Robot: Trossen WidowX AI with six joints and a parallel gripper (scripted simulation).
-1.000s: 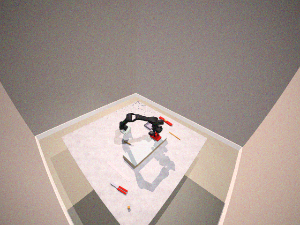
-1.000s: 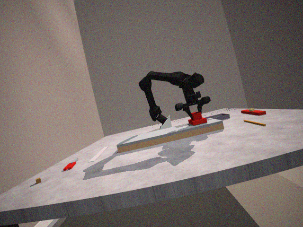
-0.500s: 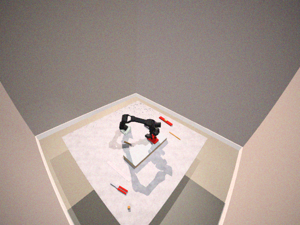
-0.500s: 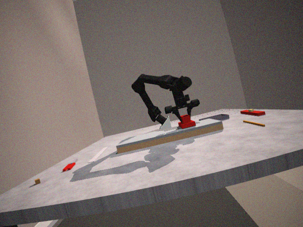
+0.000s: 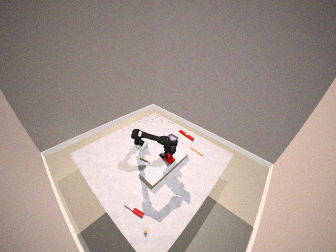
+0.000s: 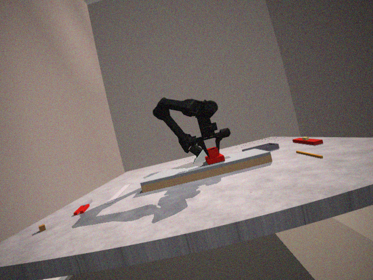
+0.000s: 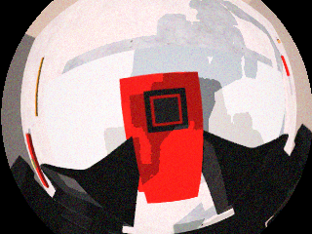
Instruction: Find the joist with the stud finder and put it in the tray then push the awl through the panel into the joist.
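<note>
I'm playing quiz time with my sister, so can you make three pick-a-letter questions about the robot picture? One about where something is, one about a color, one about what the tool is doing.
1. Where is the stud finder?
A) in the tray
B) on the panel
C) beside the pliers

2. What color is the pencil?
A) orange-yellow
B) green
C) blue

3. How is the tool?
A) wide open, holding nothing
B) closed on the awl
C) closed on the stud finder

Answers:
1 B: the red stud finder sits on the pale panel.
2 A: the thin pencil looks orange-yellow.
3 C: the tool's fingers grip it from both sides.
</note>
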